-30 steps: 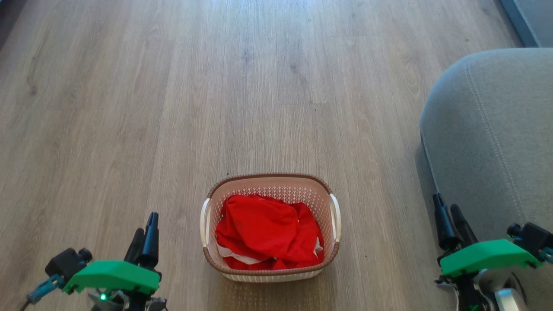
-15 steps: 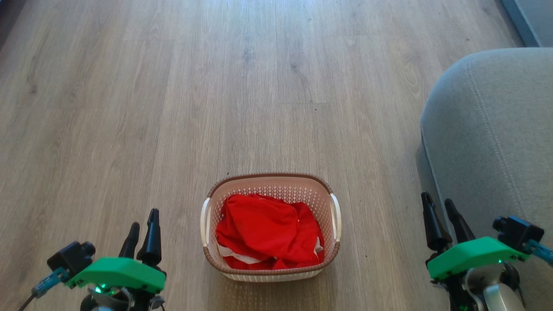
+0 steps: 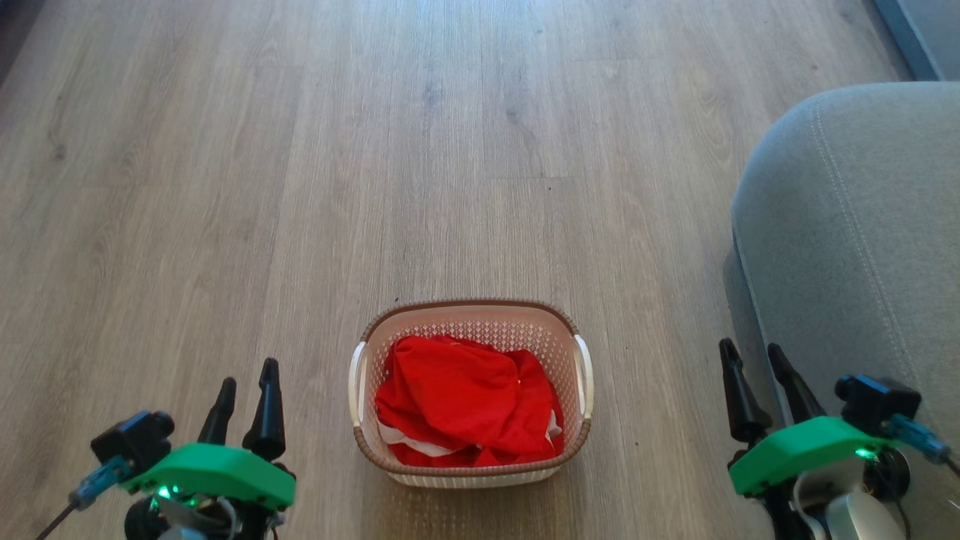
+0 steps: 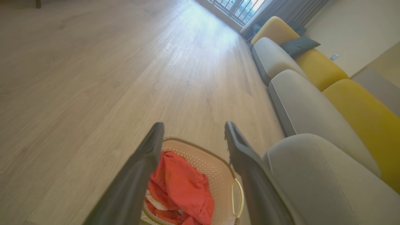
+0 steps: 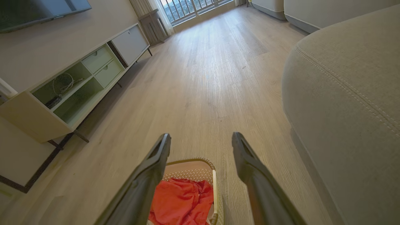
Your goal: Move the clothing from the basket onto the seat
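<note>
head, basket (image 3: 469, 306): on wood floor (image 3: 300, 150), low centre.
head, clothing (image 3: 465, 405): red, crumpled inside basket, white bits at near edge.
head, seat (image 3: 862, 240): grey cushion at right, apart from basket.
head, left pincer (image 3: 247, 373): lower left, fingers wide apart, empty, clear of basket.
head, right pincer (image 3: 749, 346): lower right, parted, empty, just in front of seat edge.
left wrist, fingers (image 4: 150, 156): wide apart, nothing between; basket with clothing below them, seat at right, yellow backrests (image 4: 312, 68) beyond.
right wrist, fingers (image 5: 250, 168): wide apart, empty; basket below, seat right, cabinet (image 5: 78, 81) left.
</note>
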